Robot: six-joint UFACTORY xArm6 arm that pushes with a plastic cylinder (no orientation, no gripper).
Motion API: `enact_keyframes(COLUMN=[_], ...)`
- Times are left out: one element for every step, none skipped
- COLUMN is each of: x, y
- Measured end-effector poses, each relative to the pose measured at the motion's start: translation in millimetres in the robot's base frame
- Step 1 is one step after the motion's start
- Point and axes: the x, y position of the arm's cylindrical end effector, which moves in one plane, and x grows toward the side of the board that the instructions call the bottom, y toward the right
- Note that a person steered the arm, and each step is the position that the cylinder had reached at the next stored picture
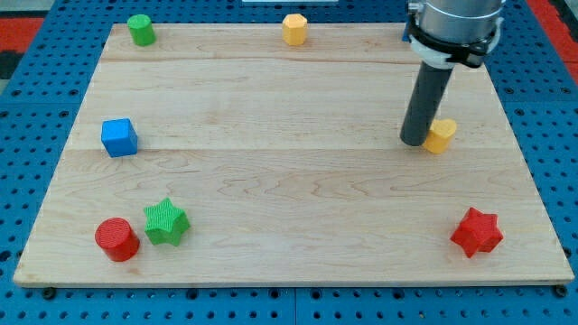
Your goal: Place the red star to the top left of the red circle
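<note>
The red star [476, 232] lies near the board's bottom right corner. The red circle [116, 239] lies near the bottom left corner, with a green star [165, 221] touching or almost touching its right side. My tip [415, 141] stands at the view's right, well above the red star and far to the right of the red circle. It rests against the left side of a small yellow block [441, 135].
A blue cube [119, 137] sits at the left edge. A green cylinder [140, 30] is at the top left and a yellow hexagon [294, 29] at the top middle. A blue piece shows partly behind the arm at the top right [405, 34].
</note>
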Motion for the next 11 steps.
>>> enact_keyframes(x=[0.0,0.0,0.0,29.8,89.1,138.2,144.7,153.1,155.9,161.3,186.2], y=[-4.0,-8.0,-10.7,-25.8,-60.7,-127.8,-171.1,-180.4,-155.7,-106.1,-105.2])
